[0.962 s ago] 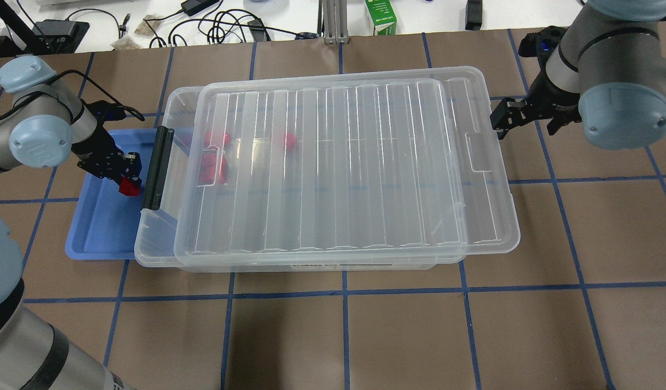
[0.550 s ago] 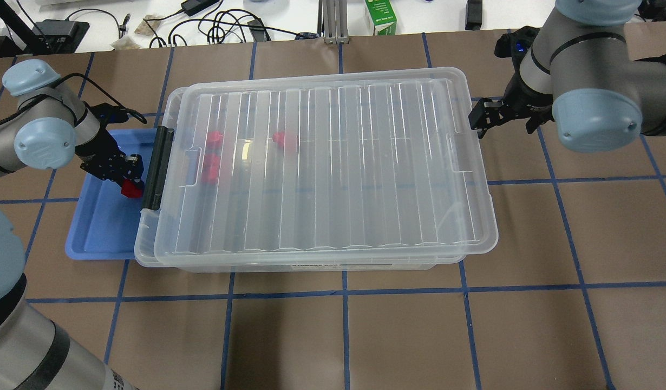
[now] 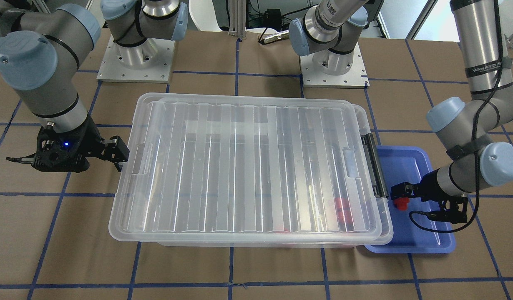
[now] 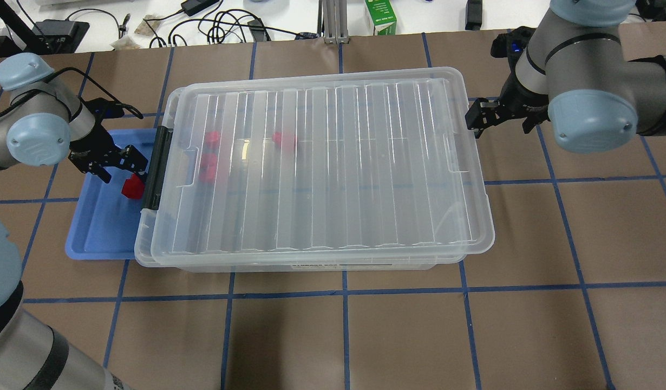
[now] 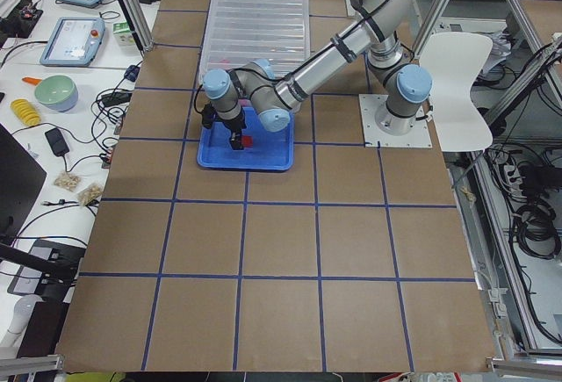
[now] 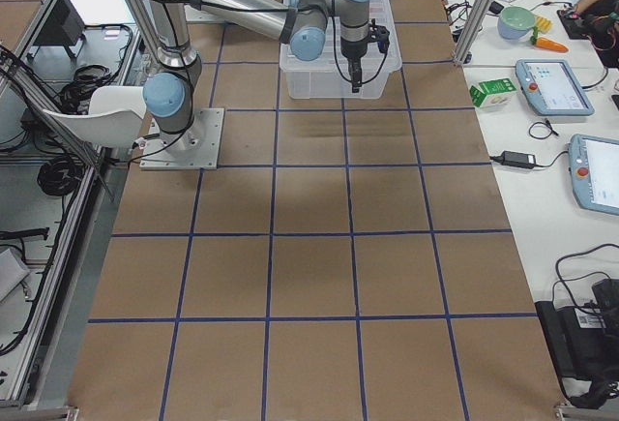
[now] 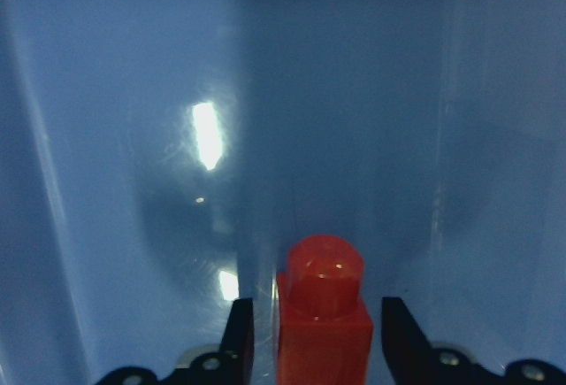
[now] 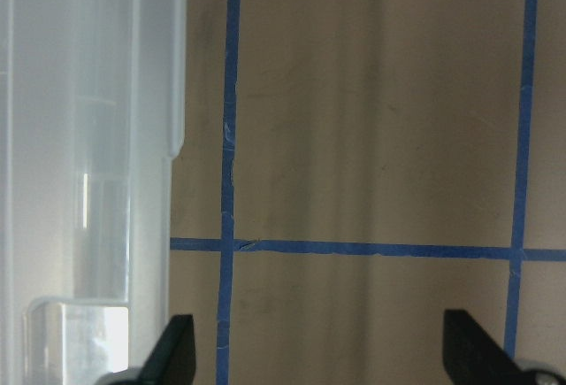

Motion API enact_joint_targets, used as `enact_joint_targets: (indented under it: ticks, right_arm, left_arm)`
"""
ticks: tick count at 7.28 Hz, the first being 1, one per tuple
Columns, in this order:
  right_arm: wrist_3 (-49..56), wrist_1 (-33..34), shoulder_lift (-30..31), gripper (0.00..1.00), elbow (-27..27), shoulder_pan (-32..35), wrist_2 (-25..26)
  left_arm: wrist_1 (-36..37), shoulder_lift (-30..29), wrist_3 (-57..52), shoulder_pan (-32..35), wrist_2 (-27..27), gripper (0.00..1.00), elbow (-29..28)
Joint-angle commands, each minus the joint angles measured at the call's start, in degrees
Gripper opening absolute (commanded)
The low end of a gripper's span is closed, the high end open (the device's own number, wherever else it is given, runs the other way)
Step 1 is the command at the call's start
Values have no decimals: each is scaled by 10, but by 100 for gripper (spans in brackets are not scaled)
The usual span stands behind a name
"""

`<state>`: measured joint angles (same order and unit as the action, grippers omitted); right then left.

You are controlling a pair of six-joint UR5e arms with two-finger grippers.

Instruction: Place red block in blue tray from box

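Red block (image 4: 131,187) in blue tray (image 4: 97,227) beside the box (image 4: 365,264), long axis in line with left gripper (image 7: 316,327) fingers, stub pointing away from wrist, jaws parted clear of it; right gripper (image 8: 318,350) spread wide.

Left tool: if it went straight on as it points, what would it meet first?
Probably the blue tray, since the red block sits between the fingers of the left tool; depth is unclear.

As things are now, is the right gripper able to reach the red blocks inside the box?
Probably not. The lid covers the box, with the red blocks beneath it; the right gripper is outside, by the lid's short edge.
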<state>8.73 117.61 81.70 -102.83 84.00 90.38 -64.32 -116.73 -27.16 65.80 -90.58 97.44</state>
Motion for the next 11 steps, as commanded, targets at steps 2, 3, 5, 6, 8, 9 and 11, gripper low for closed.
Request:
enact_joint_targets:
  ticks: [2,3,5,6,8,9,11]
  right_arm:
    - [-8,1,0,100,0,18,1]
    - [-7,2,-1,100,2,19,1]
    - [1,-12,-1,100,45,15,10]
    - [-2,-87,7,100,91,15,12]
    - [-43,-206,43,100,150,20,13]
    - [-120,-228,63,100,156,25,9]
    - [-155,-243,81,100,156,52,10]
  left_arm:
    - [-72,69,-3,2,-3,100,-17]
    - [-131,103,-1,6,-2,100,-44]
    - [-263,156,37,18,2,100,-113]
    - [-295,187,68,45,0,100,-127]
    - [-321,257,77,91,0,100,-124]
    - [-324,280,101,122,1,100,-116]
    - [-330,298,169,182,6,100,-89]
